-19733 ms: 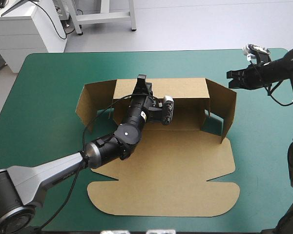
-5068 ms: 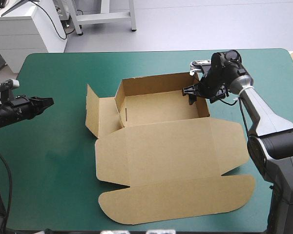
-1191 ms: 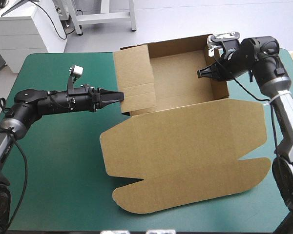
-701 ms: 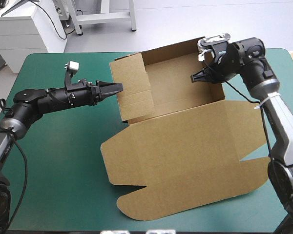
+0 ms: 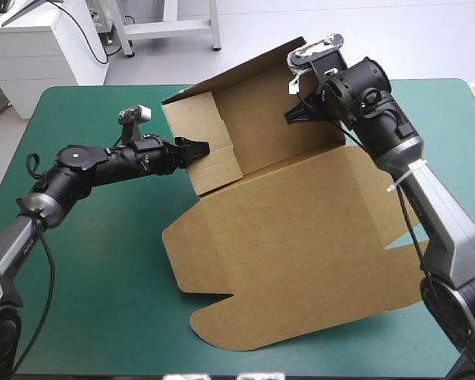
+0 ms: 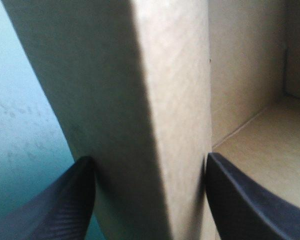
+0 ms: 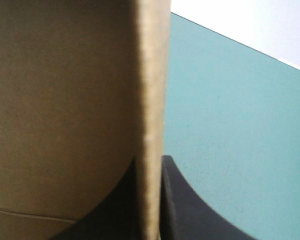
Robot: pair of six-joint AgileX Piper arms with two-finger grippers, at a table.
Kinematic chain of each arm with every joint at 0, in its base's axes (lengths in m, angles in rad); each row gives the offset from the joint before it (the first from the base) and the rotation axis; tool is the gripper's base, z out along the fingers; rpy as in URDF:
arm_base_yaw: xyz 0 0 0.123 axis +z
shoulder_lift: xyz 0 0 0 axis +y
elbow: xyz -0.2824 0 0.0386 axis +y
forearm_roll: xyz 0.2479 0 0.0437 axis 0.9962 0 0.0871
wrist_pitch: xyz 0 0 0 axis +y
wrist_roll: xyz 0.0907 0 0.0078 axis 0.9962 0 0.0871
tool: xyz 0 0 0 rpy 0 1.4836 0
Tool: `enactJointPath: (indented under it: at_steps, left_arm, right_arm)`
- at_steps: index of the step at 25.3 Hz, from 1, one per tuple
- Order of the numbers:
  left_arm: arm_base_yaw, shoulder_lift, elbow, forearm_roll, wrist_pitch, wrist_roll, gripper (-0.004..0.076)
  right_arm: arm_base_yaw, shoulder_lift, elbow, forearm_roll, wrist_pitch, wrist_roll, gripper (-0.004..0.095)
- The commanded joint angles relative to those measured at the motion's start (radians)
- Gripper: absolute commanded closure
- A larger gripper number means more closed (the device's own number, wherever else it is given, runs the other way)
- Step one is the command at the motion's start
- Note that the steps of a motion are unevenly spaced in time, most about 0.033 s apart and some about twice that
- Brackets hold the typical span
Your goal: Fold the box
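One box (image 5: pixel 301 237), one table (image 5: pixel 103 277), two tools: left tool (image 5: pixel 202 146), right tool (image 5: pixel 289 117).

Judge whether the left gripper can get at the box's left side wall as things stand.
Probably yes. The left gripper is open, a finger on each side of that wall of the box, with the cardboard between. The right gripper, shut on the box's other side, is clear of it.
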Motion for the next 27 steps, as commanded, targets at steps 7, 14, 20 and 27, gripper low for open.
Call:
enactJointPath:
  at_steps: [7,14,20,27]
  left_arm:
    - [-0.181,-0.038,-0.03,-0.097,-0.411,-0.032,0.0282]
    - [-0.179,0.011,-0.085,-0.081,-0.307,0.059,0.0727]
    - [-0.179,0.03,-0.211,0.027,-0.28,-0.072,0.0731]
    - [-0.179,0.053,-0.414,0.646,-0.104,-0.51,0.0731]
  right_arm:
    - [0.067,-0.064,-0.051,-0.011,-0.064,0.043,0.0927]
    - [0.067,-0.064,-0.051,-0.007,-0.061,0.057,0.0927]
    - [0.067,-0.062,-0.051,-0.018,0.008,0.071,0.0927]
    - [0.008,-0.029,-0.046,-0.044,0.074,0.148,0.0928]
